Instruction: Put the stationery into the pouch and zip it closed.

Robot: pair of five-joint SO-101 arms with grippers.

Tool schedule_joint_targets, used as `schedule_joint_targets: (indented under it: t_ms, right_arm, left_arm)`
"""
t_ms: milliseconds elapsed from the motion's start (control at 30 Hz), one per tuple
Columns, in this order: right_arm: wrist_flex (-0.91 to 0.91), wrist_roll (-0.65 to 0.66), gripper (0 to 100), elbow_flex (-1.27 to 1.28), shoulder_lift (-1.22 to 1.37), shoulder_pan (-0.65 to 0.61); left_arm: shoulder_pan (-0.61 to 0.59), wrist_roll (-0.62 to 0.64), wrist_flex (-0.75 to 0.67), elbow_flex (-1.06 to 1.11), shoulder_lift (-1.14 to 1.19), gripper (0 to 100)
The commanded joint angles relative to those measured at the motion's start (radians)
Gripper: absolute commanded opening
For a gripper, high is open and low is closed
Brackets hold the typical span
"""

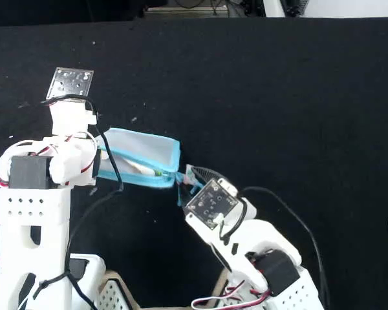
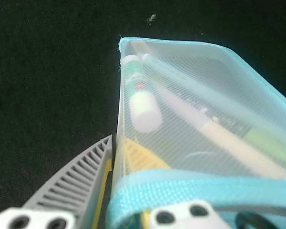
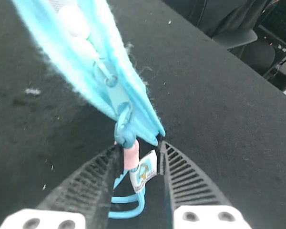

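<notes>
On my left, the left gripper (image 1: 97,164) sits at the pouch's left end. From its wrist camera I see one grey finger (image 2: 81,183) lying against the side of the pouch (image 2: 190,90), and the teal band of that end runs right across the jaw mouth, so I read the jaws as clamped on the pouch.

The pouch is held above the black table (image 1: 278,97) between the two arms, with its long side running left to right. Through the mesh I can make out a white stick (image 2: 142,98), pens (image 2: 224,140) beside it and something yellow (image 2: 139,156) near the gripped end. From above, a white pen shows between the teal edges along the near side.

On the right, the right gripper (image 3: 139,145) is at the pouch's right corner. The zip pull (image 3: 131,157) and its small tag hang between the two grey fingers, which are half open on either side and do not pinch it.
</notes>
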Motion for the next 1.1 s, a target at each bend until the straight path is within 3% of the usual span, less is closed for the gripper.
schedule_joint_targets:
  t_ms: [0, 300, 767, 1067]
  right_arm:
    - [-0.057, -0.018, 12.7, -0.001, -0.117, -0.008]
    - [-0.031, -0.104, 12.9, -0.039, -0.125, -0.011]
    - [0.035, -0.103, 12.8, -0.085, -0.125, -0.086]
    - [-0.146, -0.104, 12.7, 0.007, -0.125, -0.049]
  left_arm:
    - [0.007, -0.012, -0.012, -0.012, -0.02, 3]
    - [0.007, -0.012, -0.012, -0.012, -0.012, 3]
    - [0.012, -0.012, 0.011, -0.016, -0.02, 3]
    - [0.013, -0.012, 0.011, -0.013, -0.02, 3]
